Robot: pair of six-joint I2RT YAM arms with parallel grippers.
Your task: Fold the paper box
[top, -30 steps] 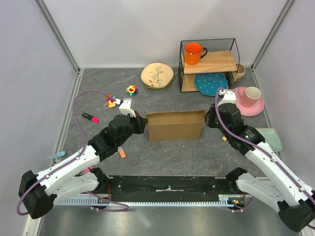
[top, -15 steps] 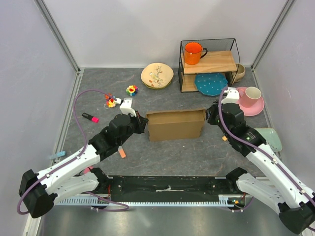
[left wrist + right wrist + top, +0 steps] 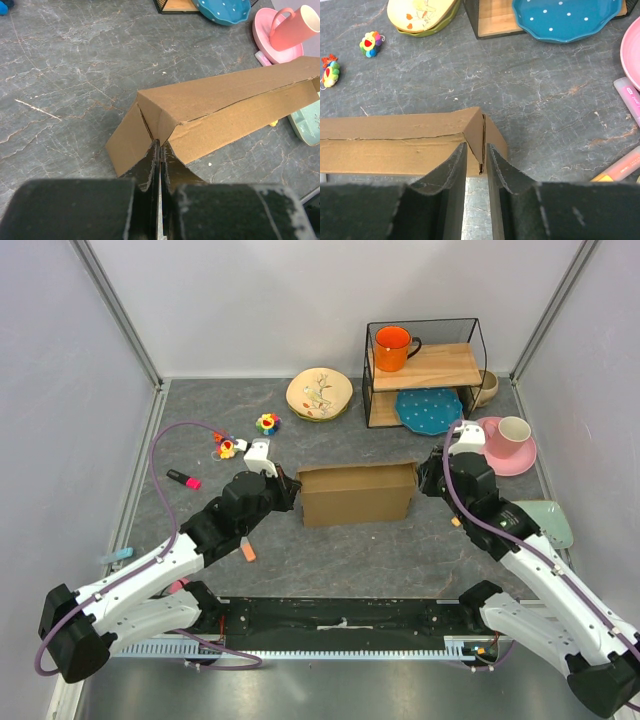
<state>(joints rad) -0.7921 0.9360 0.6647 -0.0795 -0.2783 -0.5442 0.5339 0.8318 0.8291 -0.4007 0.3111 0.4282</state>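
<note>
A partly folded brown paper box (image 3: pixel 357 495) lies mid-desk (image 3: pixel 350 560). The left tool (image 3: pixel 159 150), fingers pressed together, touches the box's left end. The right tool (image 3: pixel 476 150), fingers slightly apart, straddles the right end flap's edge. A wire-framed shelf (image 3: pixel 430 366) stands behind.

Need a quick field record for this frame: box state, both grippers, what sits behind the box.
box: paper box folded into a long shape, left end flap splayed outward
left gripper: shut, tips at the box's left end corner
right gripper: jaws slightly apart, straddling the right end flap's edge
behind box: wire shelf with orange mug on top, blue plate below
right of shelf: cup on pink saucer
</note>
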